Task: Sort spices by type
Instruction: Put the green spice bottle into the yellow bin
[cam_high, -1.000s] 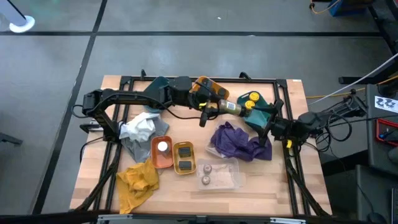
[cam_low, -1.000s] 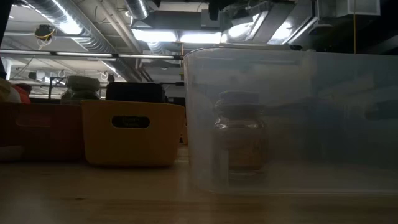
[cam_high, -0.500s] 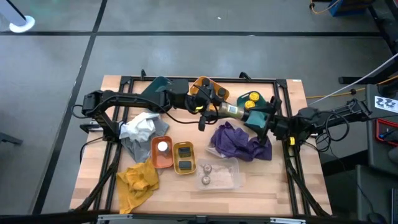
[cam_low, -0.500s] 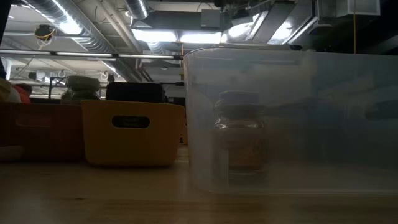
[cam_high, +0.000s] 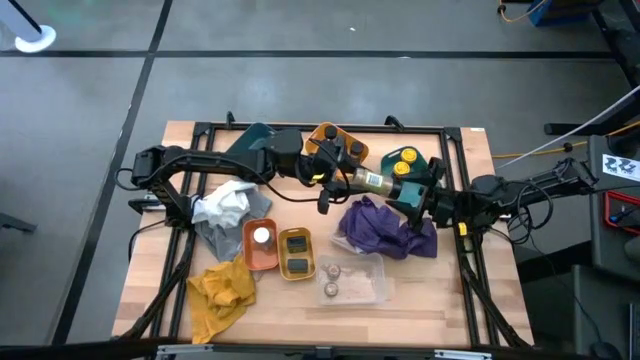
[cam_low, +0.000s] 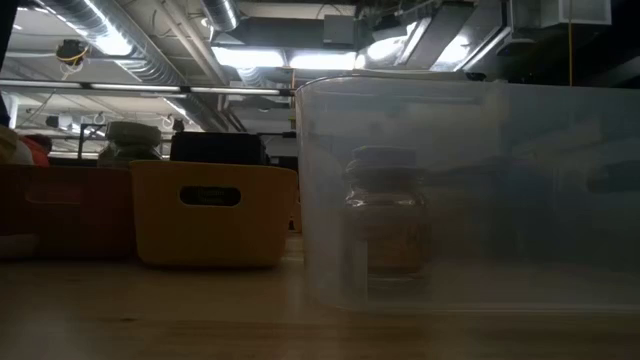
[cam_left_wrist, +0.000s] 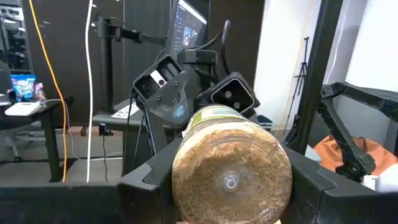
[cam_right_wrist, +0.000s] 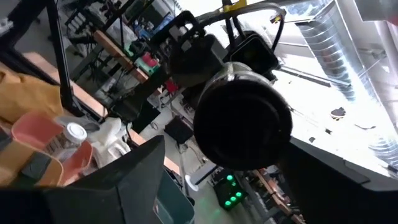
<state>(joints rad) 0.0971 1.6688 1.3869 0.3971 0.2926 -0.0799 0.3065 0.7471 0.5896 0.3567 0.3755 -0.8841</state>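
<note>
A clear spice jar (cam_high: 372, 181) full of brown spice, with a black lid (cam_right_wrist: 242, 121), hangs level above the table's middle. My left gripper (cam_high: 350, 178) is shut on its bottom end (cam_left_wrist: 231, 168). My right gripper (cam_high: 418, 192) faces it from the table's right and is open. Its fingers (cam_right_wrist: 127, 180) stand on either side of the lid; I cannot tell whether they touch it. More spices sit in trays: yellow-lidded jars in a teal tray (cam_high: 412, 172), a white-lidded jar in an orange tray (cam_high: 260, 243), dark tins in a yellow tray (cam_high: 296, 252). My left gripper pinches the jar's bottom end between its two fingers (cam_left_wrist: 143, 186), one on each side of the glass wall (cam_left_wrist: 180, 177). The fingers come level from the table's left and lie along the jar. The jar is lifted clear and lies level, its lid pointing at my right gripper.
A purple cloth (cam_high: 385, 228) lies under the jar's path. A grey-white cloth (cam_high: 225, 208) and a yellow cloth (cam_high: 222, 288) lie at the left. A clear tray (cam_high: 352, 283) with two pale-lidded jars stands near the front. An orange tray (cam_high: 335, 140) stands at the far edge.
My left gripper has carried the jar a little toward the table's right and near edge, tipping its far end slightly up. My right gripper has turned at the wrist and closed in on the lid end. Neither gripper's opening has changed.
</note>
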